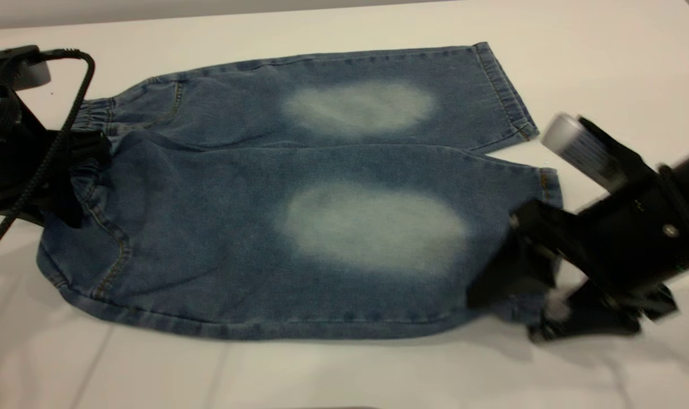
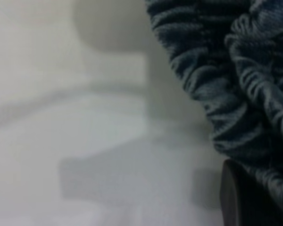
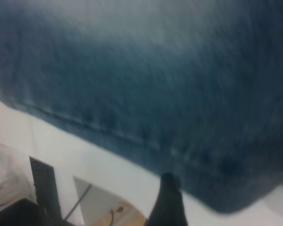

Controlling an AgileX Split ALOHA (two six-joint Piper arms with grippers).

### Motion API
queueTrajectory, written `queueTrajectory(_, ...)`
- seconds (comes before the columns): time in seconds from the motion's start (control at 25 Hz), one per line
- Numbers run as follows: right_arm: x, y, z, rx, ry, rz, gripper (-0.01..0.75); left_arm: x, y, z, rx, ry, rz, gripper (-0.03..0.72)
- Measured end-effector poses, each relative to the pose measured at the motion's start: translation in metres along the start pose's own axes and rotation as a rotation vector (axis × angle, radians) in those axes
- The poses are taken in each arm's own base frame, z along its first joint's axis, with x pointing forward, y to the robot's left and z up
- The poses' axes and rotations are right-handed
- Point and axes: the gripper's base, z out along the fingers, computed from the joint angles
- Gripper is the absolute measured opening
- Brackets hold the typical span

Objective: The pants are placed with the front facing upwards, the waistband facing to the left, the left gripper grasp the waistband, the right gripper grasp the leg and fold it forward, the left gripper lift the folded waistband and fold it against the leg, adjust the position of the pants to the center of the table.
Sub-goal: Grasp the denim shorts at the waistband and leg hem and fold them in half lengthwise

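The pants [image 1: 299, 187] lie flat on the table [image 1: 321, 375], soft and floppy, likely to sag when lifted. The left gripper [image 1: 74, 170] is clamped on the thick puckered waistband [image 2: 236, 89], a firm hold. The right gripper [image 1: 526, 278] sits at the leg hem; it is still open and closing.

Blue denim pants [image 1: 321, 216] with pale faded ovals on white table [image 1: 344, 375].

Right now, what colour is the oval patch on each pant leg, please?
Pale, faded whitish-blue ovals; exterior view.
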Motion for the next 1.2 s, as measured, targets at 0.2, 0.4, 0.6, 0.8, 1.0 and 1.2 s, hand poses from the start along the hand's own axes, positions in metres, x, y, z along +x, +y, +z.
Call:
queueTrajectory(0.2, -0.015, 0.003, 0.002, 0.017, -0.038, -0.024, 0.404, 0.000, 0.000, 0.000, 0.000, 0.001, 0.000, 0.090)
queueTrajectory(0.4, -0.017, 0.003, 0.002, 0.031, -0.047, -0.028, 0.148, 0.001, 0.000, 0.000, -0.004, 0.008, 0.000, 0.090)
queueTrajectory(0.6, -0.015, 0.013, 0.002, -0.094, -0.022, -0.023, 0.034, 0.003, 0.002, -0.003, -0.021, 0.044, 0.001, 0.091)
queueTrajectory(0.8, -0.030, 0.038, -0.013, -0.412, 0.001, 0.070, 0.034, 0.001, 0.002, -0.028, -0.037, 0.066, -0.002, 0.092)
queueTrajectory(1.0, -0.070, 0.054, -0.032, -0.568, -0.041, 0.160, 0.034, -0.016, -0.005, -0.059, 0.002, -0.005, -0.039, 0.092)
queueTrajectory(1.2, -0.111, 0.065, -0.041, -0.533, -0.121, 0.245, 0.034, -0.041, -0.019, -0.074, 0.094, -0.103, -0.147, 0.092)
